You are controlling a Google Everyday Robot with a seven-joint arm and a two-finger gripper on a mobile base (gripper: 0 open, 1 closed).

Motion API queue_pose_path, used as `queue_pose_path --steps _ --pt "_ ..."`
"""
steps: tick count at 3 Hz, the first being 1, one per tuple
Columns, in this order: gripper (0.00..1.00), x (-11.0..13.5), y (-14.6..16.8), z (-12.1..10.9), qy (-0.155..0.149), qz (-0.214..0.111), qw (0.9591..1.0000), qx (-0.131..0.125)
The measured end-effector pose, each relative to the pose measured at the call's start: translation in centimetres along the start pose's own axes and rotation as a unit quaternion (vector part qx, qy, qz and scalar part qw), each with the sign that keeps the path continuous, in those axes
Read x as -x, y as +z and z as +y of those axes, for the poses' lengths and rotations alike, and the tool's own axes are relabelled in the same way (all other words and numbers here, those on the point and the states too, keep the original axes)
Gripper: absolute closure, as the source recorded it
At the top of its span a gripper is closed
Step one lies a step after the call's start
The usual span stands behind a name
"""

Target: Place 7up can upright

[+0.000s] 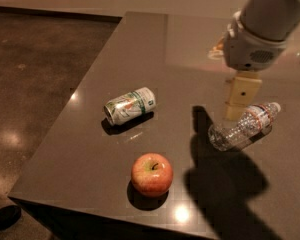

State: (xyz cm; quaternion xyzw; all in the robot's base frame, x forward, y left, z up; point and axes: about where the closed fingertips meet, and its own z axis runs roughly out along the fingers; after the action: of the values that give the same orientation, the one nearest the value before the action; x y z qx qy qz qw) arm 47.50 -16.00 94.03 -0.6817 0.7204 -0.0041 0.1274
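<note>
The 7up can (130,105), silver with a white-and-green label, lies on its side on the dark table (165,54), left of centre. My gripper (238,106) hangs from the arm at the upper right. It is well to the right of the can and apart from it, just above the left end of a plastic bottle. It holds nothing that I can see.
A clear plastic water bottle (244,128) lies on its side at the right, under the gripper. A red apple (151,174) stands near the table's front edge, in front of the can. The table's left and front edges drop to a dark floor (35,74).
</note>
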Motion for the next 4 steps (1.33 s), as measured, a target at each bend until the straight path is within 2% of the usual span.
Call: queue_pose_path --steps 1,2,3,4 --pt "0.0 1.4 2.2 -1.4 -0.061 -0.019 0.9976 0.026" --pt "0.0 1.4 2.2 -1.4 -0.061 -0.019 0.9977 0.025" --pt "0.0 4.5 2.2 -2.1 -0.095 -0.01 0.995 0.028" --pt "0.0 7.4 2.7 -3.1 -0.128 -0.014 0.9912 0.031"
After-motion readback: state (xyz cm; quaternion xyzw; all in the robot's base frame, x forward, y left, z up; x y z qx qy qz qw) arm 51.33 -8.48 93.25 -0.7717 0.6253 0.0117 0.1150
